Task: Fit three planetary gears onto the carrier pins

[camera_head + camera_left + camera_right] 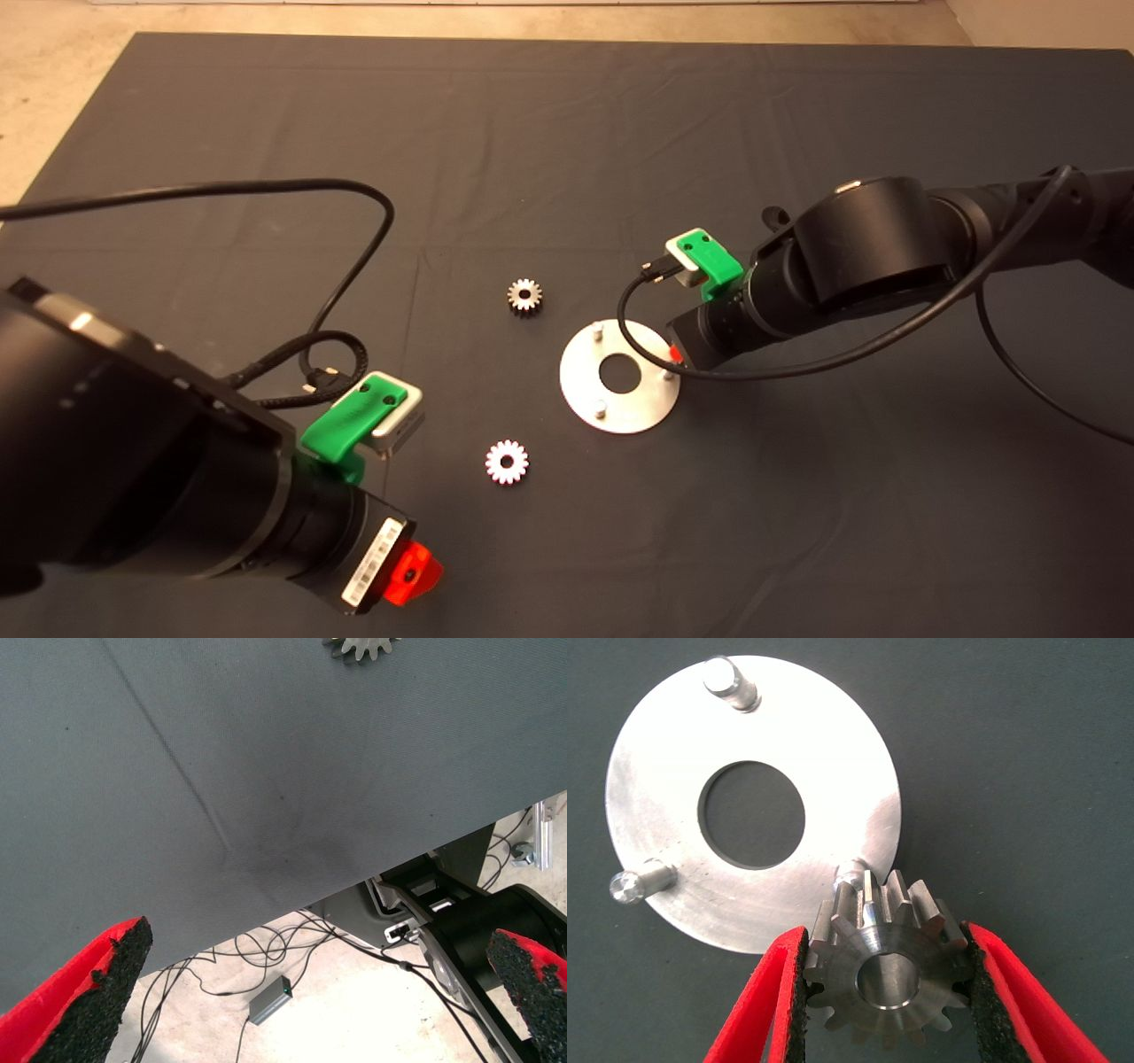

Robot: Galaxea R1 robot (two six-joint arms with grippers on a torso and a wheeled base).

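Nearest me, the left gripper [416, 571] waits at the mat's [567, 159] front edge, its red fingers spread wide on nothing. Just beyond it one gear [507, 462] lies flat on the cloth, and past that sits the carrier disc [620, 377] with all three pins bare, so by my reckoning no gear is seated yet and all three remain to be fitted. The right gripper [886, 992] hangs at the disc's right side. Only its wrist camera shows the point: the fingers are clamped on a gear [886, 970] held just above and beside the nearest pin [850, 875], bore not yet over it. Farthest off, a third gear [524, 296] lies untouched.
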